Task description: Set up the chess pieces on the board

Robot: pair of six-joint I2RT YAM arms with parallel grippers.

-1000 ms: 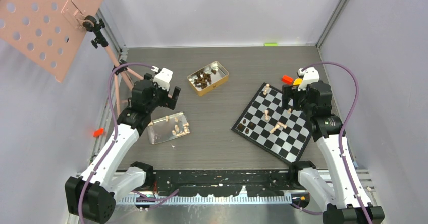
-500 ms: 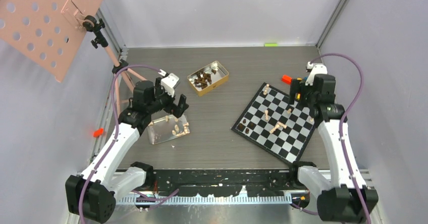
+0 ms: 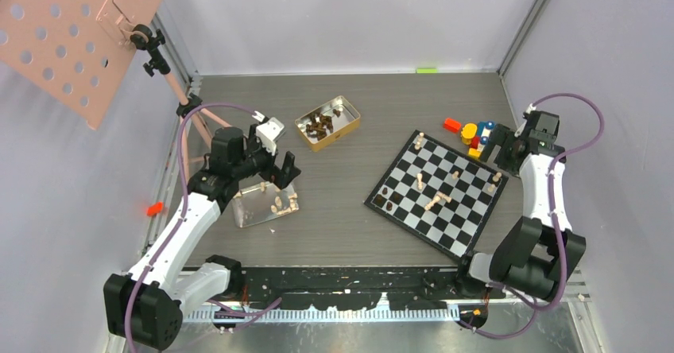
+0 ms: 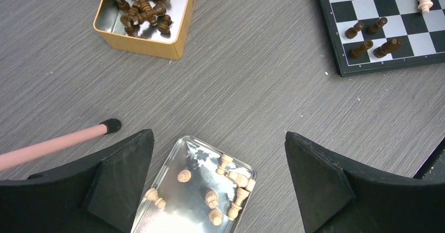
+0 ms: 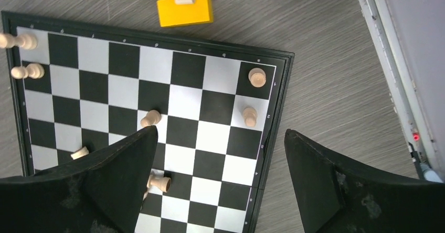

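On the right, a clear approach: within the last second comes down from above the far half of the board (image 3: 465, 219) towards its right corner, just beside the toy blocks (image 3: 475, 133), with the right end effector (image 5: 219, 138) spread wide and holding nothing. Two pale chess pieces (image 5: 257, 77) stand on the squares at that corner. On the left, a pause: now hangs still above the clear tray (image 3: 248, 210), with the left end effector (image 4: 218, 136) also fully spread and empty, most likely to take the next piece. As for the containers: in the clear tray, several pale pieces (image 4: 224, 162), most of them lying flat; in the gold tin (image 4: 141, 38), a heap of dark pieces (image 4: 141, 4), tangled together. On the board itself only few: four dark ones at the corner nearest the tray, and a handful of pale ones scattered, some lying on their side near the middle. Far from finished, judging by so many pieces off the board.
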